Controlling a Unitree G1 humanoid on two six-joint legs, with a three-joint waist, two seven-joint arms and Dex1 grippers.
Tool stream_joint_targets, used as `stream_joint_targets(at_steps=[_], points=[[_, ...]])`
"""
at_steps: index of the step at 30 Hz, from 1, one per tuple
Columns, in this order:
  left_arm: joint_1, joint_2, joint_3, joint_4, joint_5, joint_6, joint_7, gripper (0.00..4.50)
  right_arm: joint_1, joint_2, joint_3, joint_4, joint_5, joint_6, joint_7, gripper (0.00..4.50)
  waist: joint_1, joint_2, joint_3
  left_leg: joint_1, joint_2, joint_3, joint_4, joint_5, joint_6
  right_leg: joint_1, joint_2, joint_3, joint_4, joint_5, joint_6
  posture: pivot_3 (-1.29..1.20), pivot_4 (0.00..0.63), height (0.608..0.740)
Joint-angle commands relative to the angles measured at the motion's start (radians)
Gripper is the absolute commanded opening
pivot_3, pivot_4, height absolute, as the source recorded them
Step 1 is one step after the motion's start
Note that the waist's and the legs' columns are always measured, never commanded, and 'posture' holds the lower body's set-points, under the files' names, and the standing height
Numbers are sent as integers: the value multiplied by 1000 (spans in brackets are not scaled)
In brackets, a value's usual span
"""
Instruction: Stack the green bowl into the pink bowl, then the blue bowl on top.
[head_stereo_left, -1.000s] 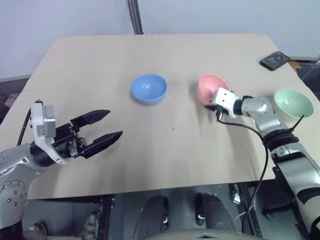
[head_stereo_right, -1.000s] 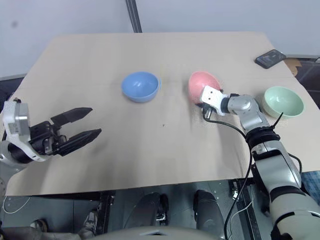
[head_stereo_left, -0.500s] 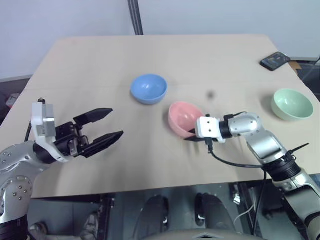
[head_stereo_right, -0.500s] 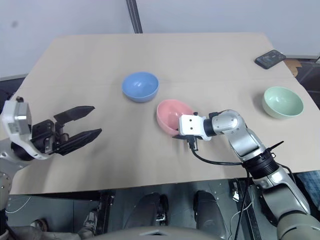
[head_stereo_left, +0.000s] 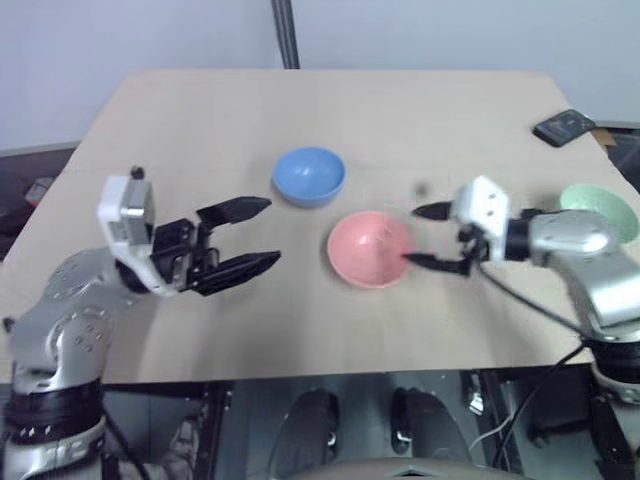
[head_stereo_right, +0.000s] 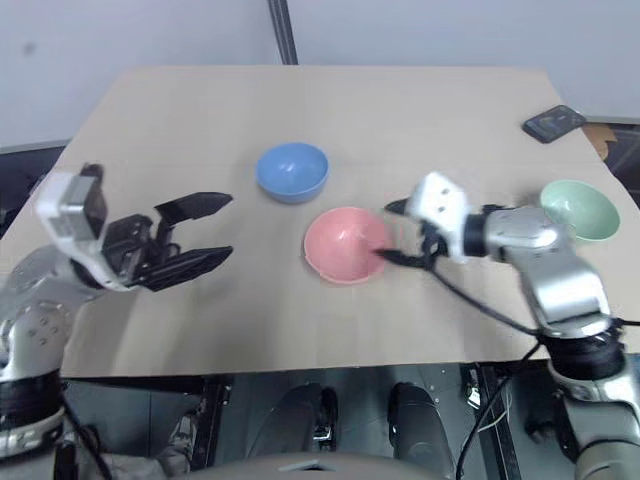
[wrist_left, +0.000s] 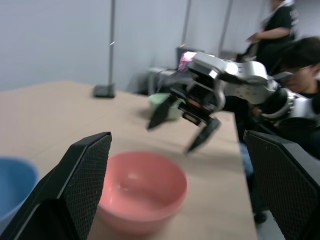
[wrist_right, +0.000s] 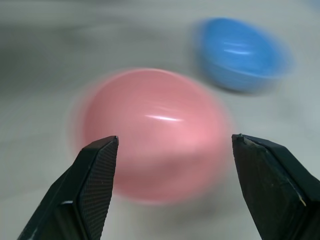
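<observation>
Pink bowl (head_stereo_left: 369, 249) upright on the table (head_stereo_left: 330, 110), near the middle, empty. Blue bowl (head_stereo_left: 309, 176) just behind it and a little to the left, apart from it, also upright. Green bowl (head_stereo_left: 600, 210) well off to the right of the pink bowl, near the table's right edge, partly behind the right arm. Right tool (head_stereo_left: 428, 237) just right of the pink bowl, fingers spread wide, gripping nothing, tips close to the rim but not on it. Left tool (head_stereo_left: 262, 234) to the left of the pink bowl, apart from it, fingers spread wide too, empty, pointing toward it. Phone (head_stereo_left: 565, 127) behind the green bowl, at the far right corner.
</observation>
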Motion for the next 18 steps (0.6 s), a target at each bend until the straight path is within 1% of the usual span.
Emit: stream_joint_targets(at_steps=[1,2,5,8,12,15,17,18], points=[[-60,-32,-49,32,30,-33,-25,4500,29,-41,-125,162,-109,-53,-205,3786,0,-1,0,0,0,0,0,0,0,0,0,0,0,0,0,0,150,740],[-70,-41,-62,37,37,-38,-29,4500,32,-45,-149,222,-135,-65,-270,3786,-1,-1,0,0,-1,0,0,0,0,0,0,0,0,0,0,0,150,740],[-85,-60,-85,45,57,-47,-38,4500,27,-50,-189,407,-173,-139,-389,3786,-5,-1,0,0,-2,2,0,0,0,-1,0,2,0,0,1,0,150,740],[-80,-61,-89,53,68,-52,-49,4500,12,-57,-177,565,-197,-216,-438,3786,-14,-1,0,-1,-2,3,-1,0,0,-2,2,3,0,0,1,0,150,740],[-62,-61,-87,43,74,-53,-51,4500,-13,-54,-151,734,-216,-299,-464,3786,-28,0,0,0,0,4,0,0,0,-2,2,4,0,0,1,0,150,740],[-43,-57,-74,24,72,-49,-38,4500,-42,-47,-143,781,-197,-320,-448,3212,-31,0,0,0,1,4,0,0,0,-2,2,5,0,0,1,0,150,740],[-32,-55,-66,15,68,-47,-28,4500,-55,-48,-136,786,-191,-328,-437,2170,-31,0,0,0,1,4,0,0,0,-3,2,6,1,0,1,0,150,740],[-25,-54,-63,9,67,-47,-25,4500,-58,-50,-133,786,-189,-331,-432,1785,-31,0,0,0,1,4,0,0,0,-3,2,6,1,0,1,0,150,740]])
